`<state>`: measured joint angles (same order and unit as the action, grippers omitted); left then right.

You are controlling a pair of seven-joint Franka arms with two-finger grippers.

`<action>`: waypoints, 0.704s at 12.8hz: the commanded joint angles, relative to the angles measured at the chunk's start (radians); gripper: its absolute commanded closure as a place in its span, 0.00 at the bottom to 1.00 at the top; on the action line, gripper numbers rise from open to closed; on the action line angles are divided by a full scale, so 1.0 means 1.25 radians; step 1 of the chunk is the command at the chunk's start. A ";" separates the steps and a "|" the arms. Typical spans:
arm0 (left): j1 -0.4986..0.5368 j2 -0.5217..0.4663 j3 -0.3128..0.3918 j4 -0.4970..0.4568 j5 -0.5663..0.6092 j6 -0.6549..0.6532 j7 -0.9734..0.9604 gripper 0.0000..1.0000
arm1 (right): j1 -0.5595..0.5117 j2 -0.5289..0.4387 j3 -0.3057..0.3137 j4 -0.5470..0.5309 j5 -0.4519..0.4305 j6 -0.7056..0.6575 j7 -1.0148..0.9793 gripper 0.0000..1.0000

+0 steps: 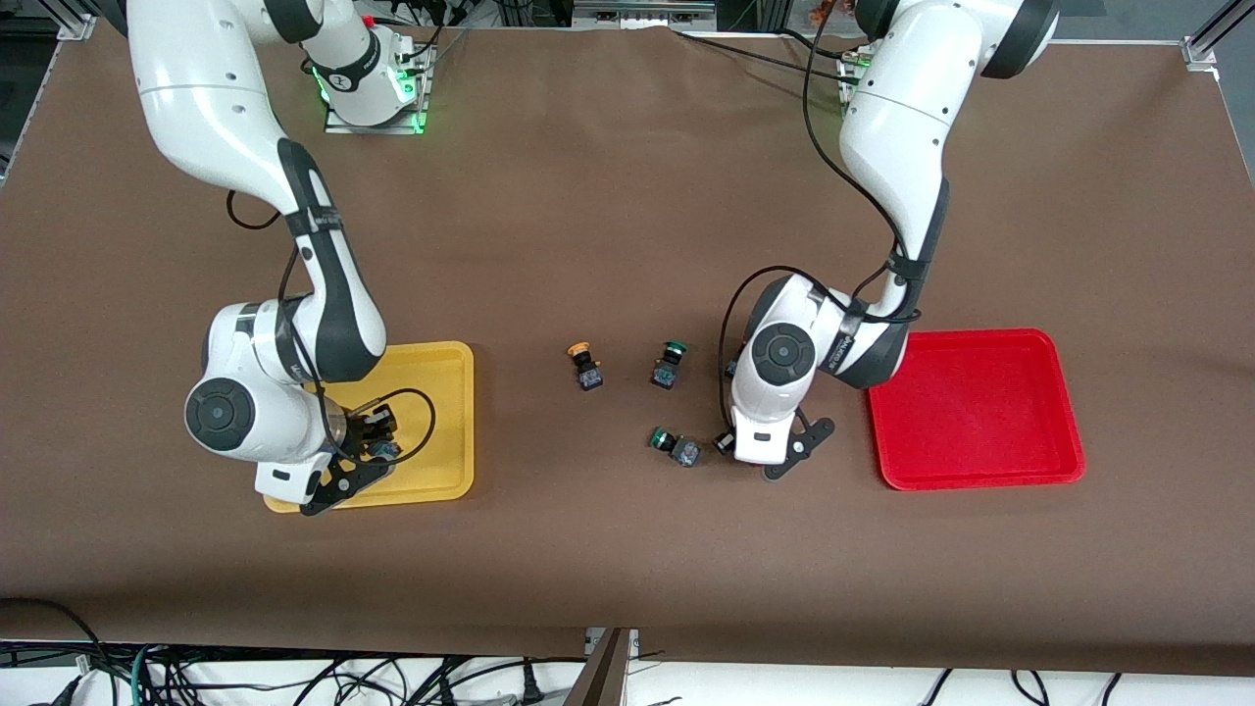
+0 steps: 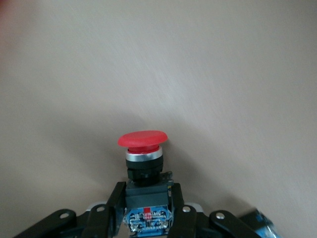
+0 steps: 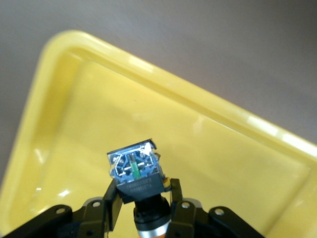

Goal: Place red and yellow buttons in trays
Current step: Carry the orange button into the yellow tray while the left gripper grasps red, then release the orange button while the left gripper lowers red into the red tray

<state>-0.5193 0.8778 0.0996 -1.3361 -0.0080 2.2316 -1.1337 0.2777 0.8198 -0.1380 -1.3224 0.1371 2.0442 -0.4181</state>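
Note:
My left gripper point(image 2: 147, 206) is shut on the dark body of a red button point(image 2: 143, 141), low over the brown table between the green buttons and the red tray point(image 1: 980, 412); in the front view this gripper point(image 1: 727, 442) is mostly hidden under its wrist. My right gripper point(image 3: 142, 201) is shut on a yellow-orange button point(image 3: 134, 173), blue terminal end outward, over the yellow tray point(image 3: 208, 144); the front view shows the gripper point(image 1: 380, 447) over that tray point(image 1: 441, 412). A second yellow button point(image 1: 584, 364) stands on the table mid-way between the trays.
Two green-capped switches point(image 1: 669, 364) point(image 1: 675, 446) lie on the table near my left gripper. A dark part point(image 1: 730, 370) peeks out beside the left wrist. A blue switch body point(image 2: 261, 221) shows at the edge of the left wrist view.

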 commanded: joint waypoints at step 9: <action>0.192 -0.238 0.113 -0.204 0.014 -0.238 0.878 0.89 | 0.255 -0.021 0.031 0.025 0.050 -0.038 0.478 0.00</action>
<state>-0.3043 0.6301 0.2586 -1.4532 -0.0032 1.8280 -0.1611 0.5282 0.7874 -0.0934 -1.2825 0.1653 1.9694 0.0683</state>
